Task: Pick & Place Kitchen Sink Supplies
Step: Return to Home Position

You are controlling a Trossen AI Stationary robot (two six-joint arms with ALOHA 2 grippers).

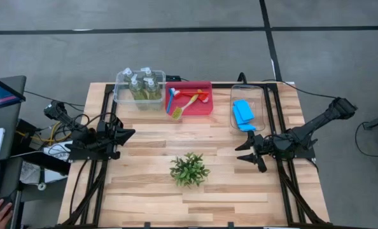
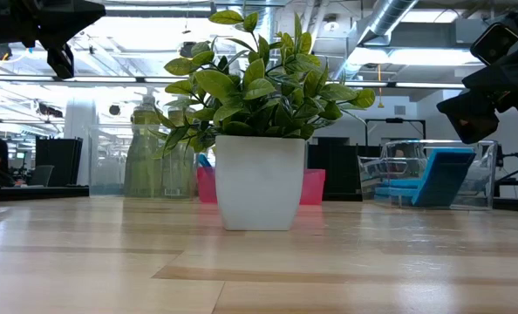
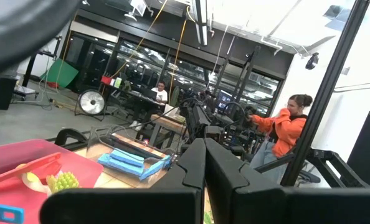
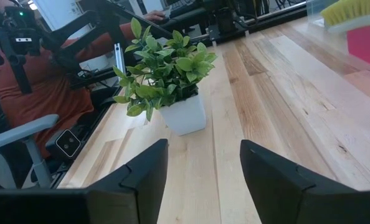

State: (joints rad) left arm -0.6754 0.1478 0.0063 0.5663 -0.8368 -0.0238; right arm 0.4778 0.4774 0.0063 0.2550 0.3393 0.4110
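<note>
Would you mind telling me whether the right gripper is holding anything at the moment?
No: the right gripper is open, with only bare table showing between its fingers.

Left arm: you're looking at near-black links with chunky, rounded joints.
Right arm: the same dark finish for you, one long slim link running into a blocky joint.
Left jaws: matte black; your wrist view shows two faceted fingers on a wide flat bar.
Right jaws: matte black, broad fingers with chamfered edges.
Cables: you can see thin black leads behind each arm.
</note>
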